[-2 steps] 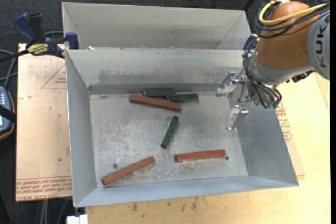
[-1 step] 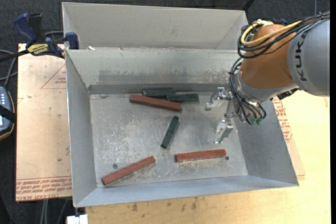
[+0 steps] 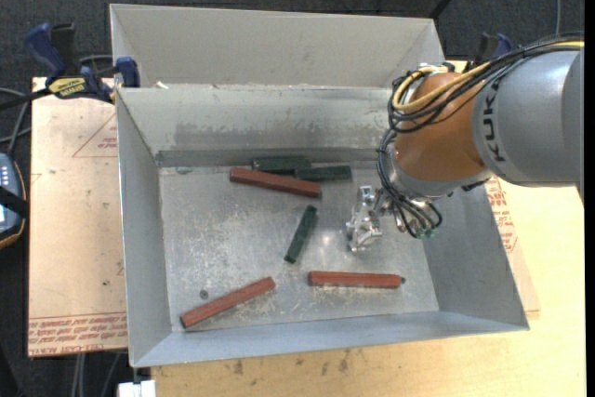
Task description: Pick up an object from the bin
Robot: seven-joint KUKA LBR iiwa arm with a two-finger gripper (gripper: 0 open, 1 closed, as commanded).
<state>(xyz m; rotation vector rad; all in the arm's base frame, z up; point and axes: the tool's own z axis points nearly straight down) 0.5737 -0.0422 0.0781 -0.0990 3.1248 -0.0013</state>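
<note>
- The grey metal bin [image 3: 139,200] has sloping walls and a scuffed flat floor on which some loose sticks lie, three of them close together near the back wall.
- Furthest left, the front-left brown stick [image 3: 228,303] lies flat near the front wall. It is long and reddish-brown, with its left end lower in the view and its right end slanting up towards the middle of the floor.
- Behind it, near the back wall, the back brown stick [image 3: 275,182] lies flat and tilts slightly down to the right.
- Just behind that one, a pair of dark green sticks [image 3: 323,172] lies along the foot of the back wall, touching or very close to the back brown stick.
- In the middle of the floor, the middle green stick [image 3: 300,233] lies alone, short and dark, with its top leaning to the right.
- To the right of it, the front-right brown stick [image 3: 355,280] lies almost level near the front wall, towards the right side of the bin.
- The gripper [image 3: 361,232] hangs low over the bare floor just behind the front-right brown stick and to the right of the middle green stick. These are the two things nearest to it.
- Whether the gripper is apart or together cannot be told, and whether it touches the floor cannot be told either.
- The arm [image 3: 535,121] reaches in over the right wall, with an orange cover [image 3: 437,139] and looped cables [image 3: 409,93] at its wrist.
</note>
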